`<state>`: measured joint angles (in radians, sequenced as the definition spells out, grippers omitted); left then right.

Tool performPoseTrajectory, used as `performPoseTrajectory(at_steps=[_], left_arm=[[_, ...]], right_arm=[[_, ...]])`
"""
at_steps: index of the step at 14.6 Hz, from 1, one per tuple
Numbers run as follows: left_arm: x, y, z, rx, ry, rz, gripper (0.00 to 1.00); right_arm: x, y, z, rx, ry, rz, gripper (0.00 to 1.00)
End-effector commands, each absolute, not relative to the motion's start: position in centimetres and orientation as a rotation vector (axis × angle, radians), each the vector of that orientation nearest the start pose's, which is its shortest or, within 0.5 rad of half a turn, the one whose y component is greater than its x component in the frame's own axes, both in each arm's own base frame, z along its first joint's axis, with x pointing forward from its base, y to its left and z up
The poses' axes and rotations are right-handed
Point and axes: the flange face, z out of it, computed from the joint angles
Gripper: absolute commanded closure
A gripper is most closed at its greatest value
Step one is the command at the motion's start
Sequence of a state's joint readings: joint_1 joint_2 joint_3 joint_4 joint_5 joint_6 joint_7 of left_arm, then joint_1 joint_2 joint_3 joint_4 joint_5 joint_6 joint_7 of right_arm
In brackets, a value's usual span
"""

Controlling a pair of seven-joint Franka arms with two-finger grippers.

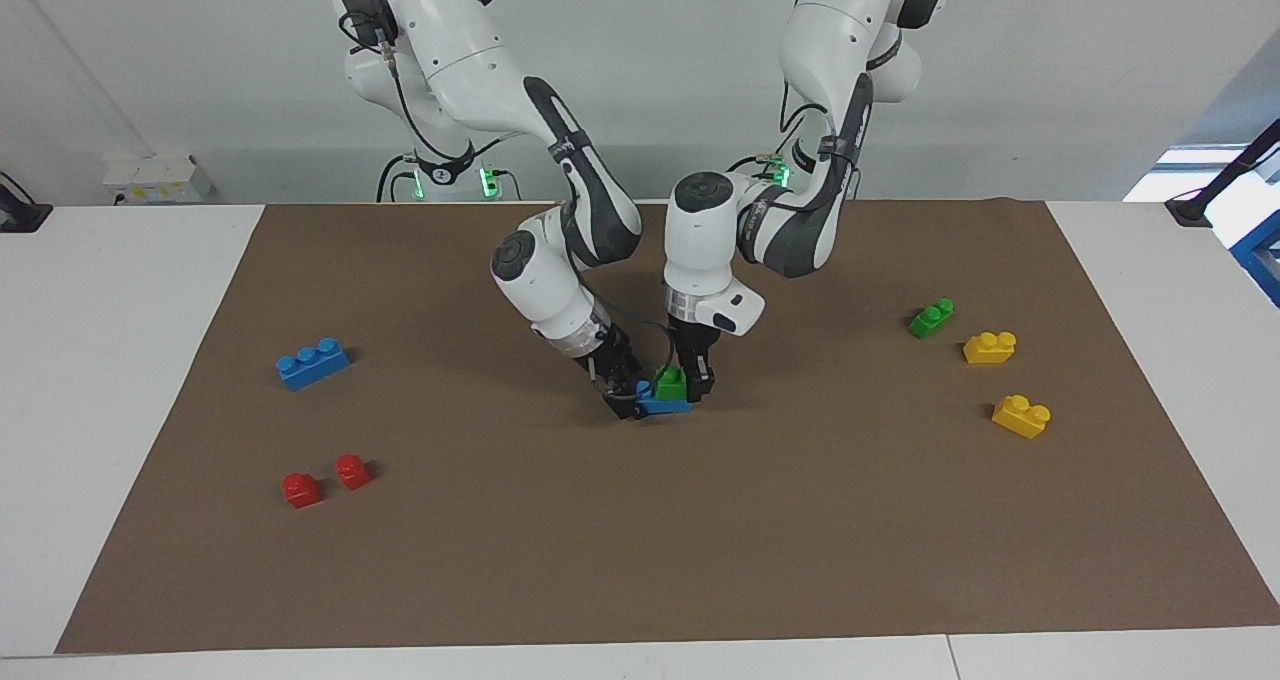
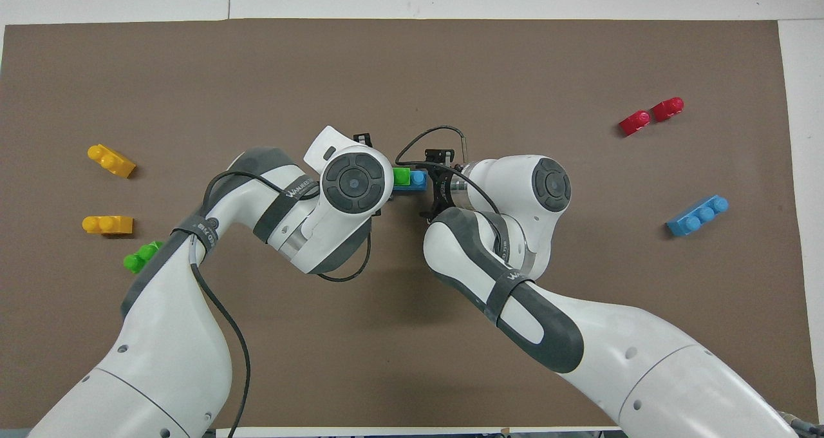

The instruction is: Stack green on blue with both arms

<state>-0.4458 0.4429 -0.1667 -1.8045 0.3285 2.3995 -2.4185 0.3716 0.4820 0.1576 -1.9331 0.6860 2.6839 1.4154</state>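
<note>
The green brick (image 1: 670, 382) sits on top of the blue brick (image 1: 668, 406) over the middle of the brown mat (image 1: 640, 560). My left gripper (image 1: 692, 385) reaches straight down and is letting go of the green brick. My right gripper (image 1: 630, 405) comes in tilted from the right arm's end and is open at the blue brick's end. In the overhead view the green brick (image 2: 402, 177) and one blue stud (image 2: 419, 179) show between the two wrists. I cannot tell whether the blue brick rests on the mat or hangs just above it.
A second blue brick (image 1: 313, 363) and two red bricks (image 1: 301, 489) lie toward the right arm's end. A second green brick (image 1: 931, 317) and two yellow bricks (image 1: 990, 347) lie toward the left arm's end.
</note>
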Motion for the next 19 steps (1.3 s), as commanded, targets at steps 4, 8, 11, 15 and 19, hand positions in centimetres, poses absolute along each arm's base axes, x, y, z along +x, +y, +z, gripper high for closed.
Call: performPoseTrajectory(at_steps=[4,8,11,15,19], left_arm=[[56.3,-37.5,33.5,2.188,2.042,0.324,0.00],[56.4,-35.7,36.5,2.276,1.977,0.348,0.00],[56.6,-34.5,38.3,2.305,1.961,0.321,0.00],[57.7,-31.2,41.2,2.299,1.966,0.314,0.00],[59.1,-27.8,42.9,2.326,1.927,0.323,0.00]], right_arm=[[57.3,27.4,24.8,-1.947,1.851,0.326,0.00],[58.7,25.3,26.3,-1.927,1.873,0.394,0.00],[60.3,21.5,29.4,-1.897,1.887,0.471,0.00],[61.7,15.4,34.0,-1.883,1.897,0.552,0.00],[61.3,10.3,38.6,-1.966,1.876,0.504,0.00]])
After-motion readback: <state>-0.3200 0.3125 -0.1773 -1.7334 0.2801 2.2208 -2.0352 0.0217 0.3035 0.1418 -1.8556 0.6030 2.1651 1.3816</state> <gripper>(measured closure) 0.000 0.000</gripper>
